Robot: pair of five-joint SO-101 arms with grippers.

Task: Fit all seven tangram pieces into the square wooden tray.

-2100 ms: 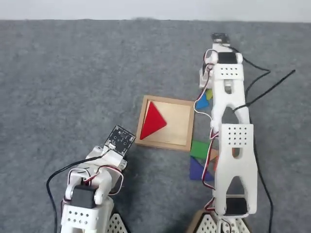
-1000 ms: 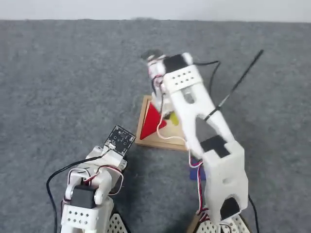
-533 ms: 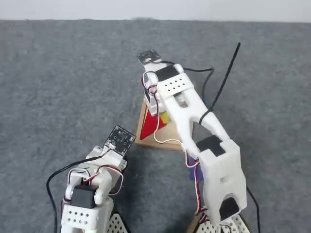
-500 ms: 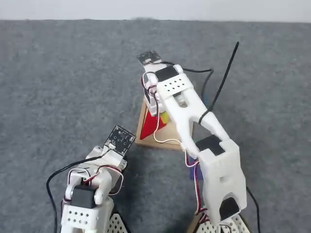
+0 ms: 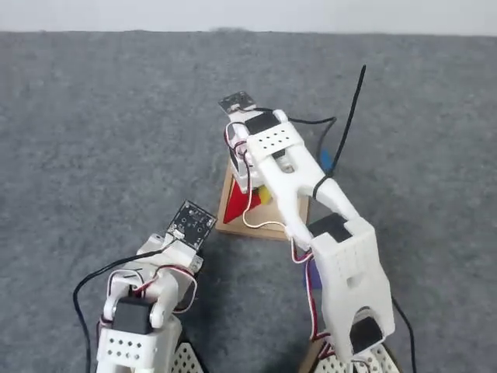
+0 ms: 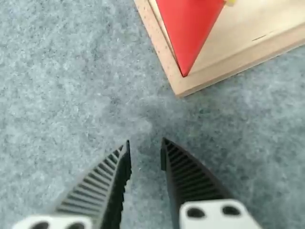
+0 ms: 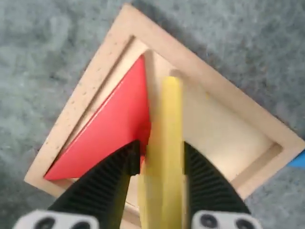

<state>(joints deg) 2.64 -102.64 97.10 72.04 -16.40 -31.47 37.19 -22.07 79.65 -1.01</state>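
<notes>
The square wooden tray (image 5: 260, 228) lies mid-table with a red triangle (image 5: 237, 208) flat against its left side. My right gripper (image 7: 159, 152) hangs over the tray, shut on a yellow piece (image 7: 167, 119) held on edge. That piece stands just beside the red triangle (image 7: 102, 138), above the tray's bare floor (image 7: 214, 129). In the high view the yellow piece (image 5: 265, 194) shows under the right arm. My left gripper (image 6: 145, 143) is low over the carpet near the tray's corner (image 6: 183, 88), slightly open and holding nothing. The red triangle's tip (image 6: 188, 28) points toward it.
A blue piece (image 5: 326, 161) lies on the carpet right of the tray, also seen as blue piece (image 7: 298, 160). Another blue piece (image 5: 312, 273) peeks out under the right arm near the front. Grey carpet spreads wide to the left and back.
The right arm swung from the pieces right of the tray to above the tray, carrying the yellow piece, then shifted slightly left. The left arm has kept still.
</notes>
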